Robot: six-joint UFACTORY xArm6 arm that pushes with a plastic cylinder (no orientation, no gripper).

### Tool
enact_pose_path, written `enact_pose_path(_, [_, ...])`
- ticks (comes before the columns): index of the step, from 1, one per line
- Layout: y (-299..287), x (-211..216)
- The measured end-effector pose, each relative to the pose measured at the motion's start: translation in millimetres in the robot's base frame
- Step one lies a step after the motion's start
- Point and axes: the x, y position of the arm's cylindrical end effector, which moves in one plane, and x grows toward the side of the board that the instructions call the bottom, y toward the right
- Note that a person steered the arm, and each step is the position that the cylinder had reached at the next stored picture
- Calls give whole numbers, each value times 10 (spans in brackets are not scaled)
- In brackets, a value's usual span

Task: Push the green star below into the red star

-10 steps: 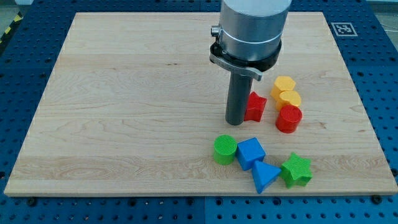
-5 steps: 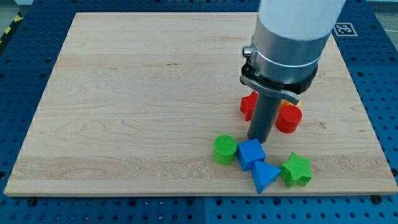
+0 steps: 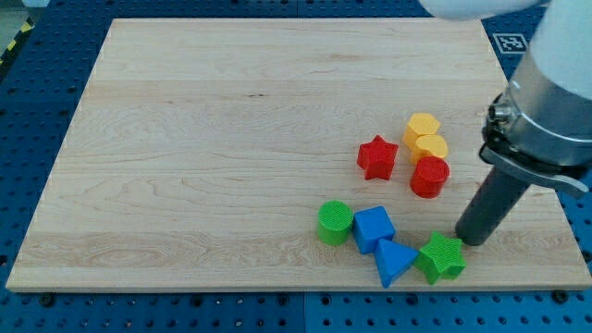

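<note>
The green star [image 3: 441,257] lies near the board's bottom edge, at the view's lower right. The red star [image 3: 376,157] lies above and to the left of it, apart from it. My tip [image 3: 472,240] stands on the board just to the upper right of the green star, touching or nearly touching it. The rod rises toward the view's upper right.
A blue triangle [image 3: 394,262] touches the green star's left side. A blue cube [image 3: 373,227] and a green cylinder [image 3: 335,222] sit left of that. A red cylinder [image 3: 429,177] and two yellow blocks [image 3: 424,135] lie right of the red star.
My tip moved from left of the red star down and to the right, past the blue cube, to the green star's upper right. The red star stayed in place.
</note>
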Motion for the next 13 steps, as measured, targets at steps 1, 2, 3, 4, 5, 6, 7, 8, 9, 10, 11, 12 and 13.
enact_pose_path(1, [191, 65])
enact_pose_path(2, [194, 358])
enact_pose_path(3, [176, 442])
enact_pose_path(4, [-151, 444])
enact_pose_path(5, [-592, 445])
enact_pose_path(6, [-692, 445])
enact_pose_path(7, [-795, 412])
enact_pose_path(8, [-882, 276])
enact_pose_path(9, [-1088, 150])
enact_pose_path(10, [-1062, 150])
enact_pose_path(11, [-964, 150])
enact_pose_path(12, [-898, 150])
enact_pose_path(13, [-891, 148])
